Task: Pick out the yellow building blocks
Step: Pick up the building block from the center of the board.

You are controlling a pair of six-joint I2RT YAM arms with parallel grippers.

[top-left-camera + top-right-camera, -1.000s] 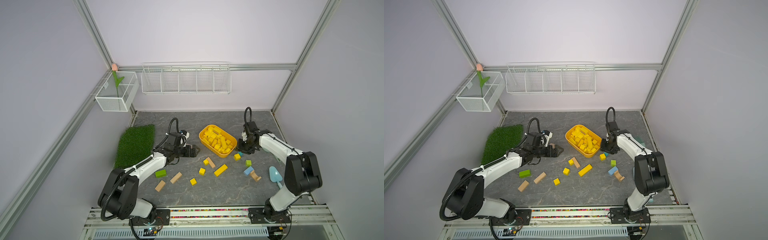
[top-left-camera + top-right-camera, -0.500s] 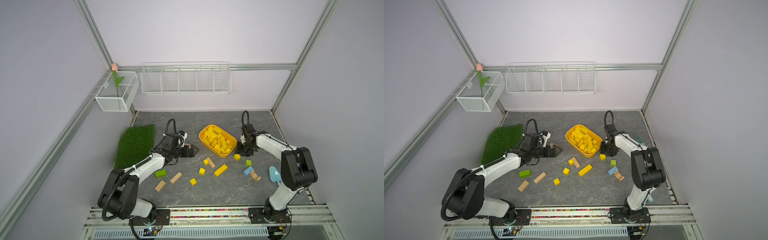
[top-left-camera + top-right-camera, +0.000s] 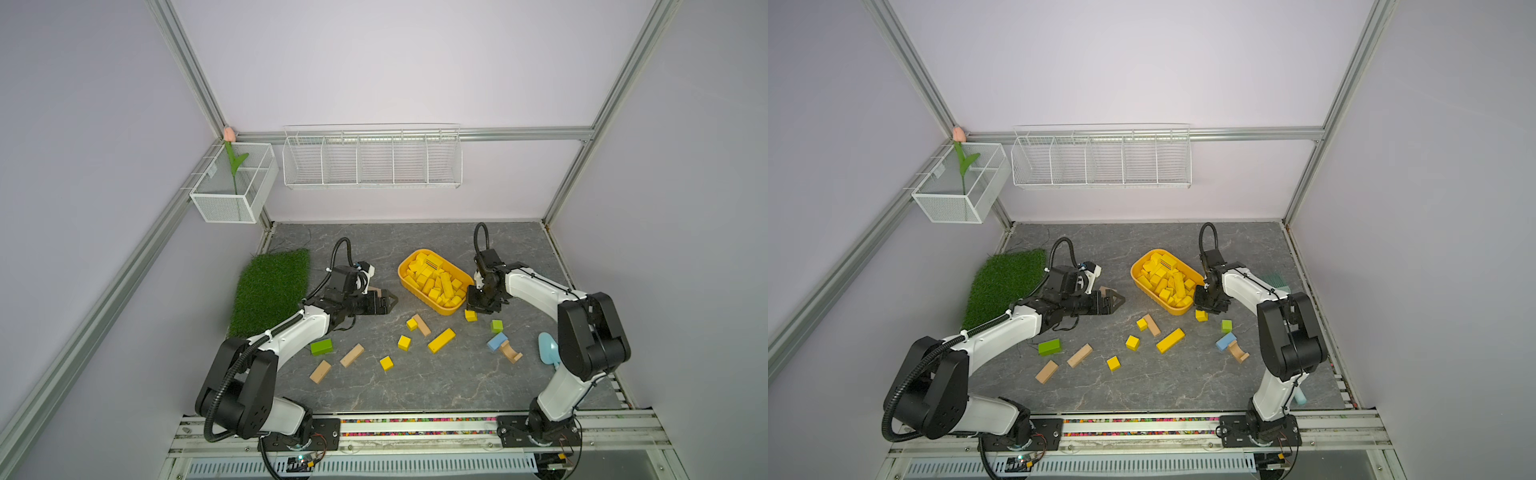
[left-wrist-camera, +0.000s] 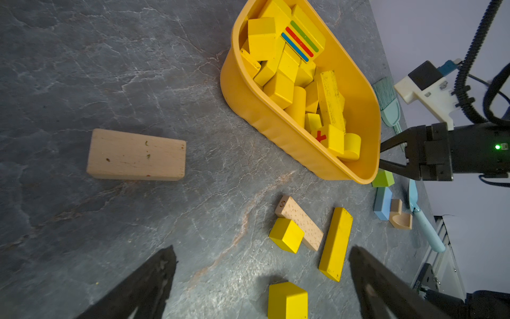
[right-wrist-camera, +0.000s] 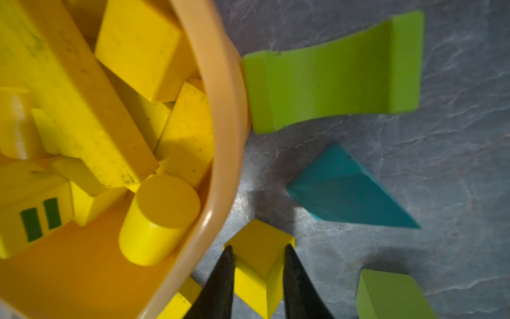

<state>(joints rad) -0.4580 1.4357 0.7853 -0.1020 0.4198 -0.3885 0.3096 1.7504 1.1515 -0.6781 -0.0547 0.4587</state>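
Many yellow building blocks (image 3: 432, 282) fill the yellow-orange tub (image 3: 440, 309), seen in both top views. Loose ones lie in front of it: a long bar (image 3: 441, 340) and three cubes (image 3: 411, 323) (image 3: 404, 342) (image 3: 386, 363). My right gripper (image 5: 258, 248) points down beside the tub rim (image 5: 229, 110), its fingers pressed on both sides of another yellow cube (image 5: 259, 265) that sits on the table (image 3: 471, 315). My left gripper (image 4: 263, 251) hovers open left of the tub (image 3: 384, 301), with a yellow cube (image 4: 287, 301) and the bar (image 4: 335, 243) ahead of it.
Tan blocks (image 3: 352, 355) (image 3: 320, 371) (image 3: 422, 325) (image 4: 136, 154), green blocks (image 3: 321, 346) (image 3: 496, 326), a blue block (image 3: 496, 341), a tan arch (image 3: 511, 351) and a light blue scoop (image 3: 547, 349) lie around. A green arch (image 5: 331, 74) and teal wedge (image 5: 347, 193) sit by the tub. A grass mat (image 3: 270, 286) is far left.
My right gripper has come down beside the tub and narrowed its jaws onto the yellow cube. The left arm has hardly moved and stays open.
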